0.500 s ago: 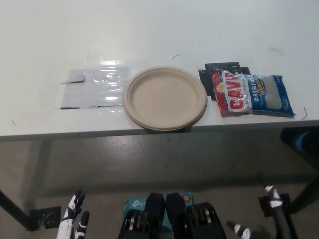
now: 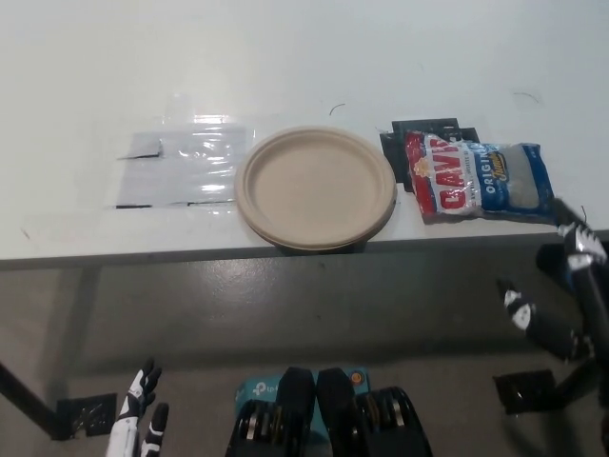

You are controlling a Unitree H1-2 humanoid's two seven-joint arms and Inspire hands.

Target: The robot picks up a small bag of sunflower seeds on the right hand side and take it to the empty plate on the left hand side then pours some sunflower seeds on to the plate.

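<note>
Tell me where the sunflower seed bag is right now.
In the head view, the sunflower seed bag lies flat on the white table, right of the empty plate, near the front edge, with the right hand just below it.

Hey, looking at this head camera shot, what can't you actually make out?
- Black right hand: head view, cut off by the right edge, so its grip is unclear.
- White left hand: cut off by the bottom edge.
- Black flat item: mostly covered by the red, white and blue sunflower seed bag.
- Whether the bag is opened: too small.
</note>
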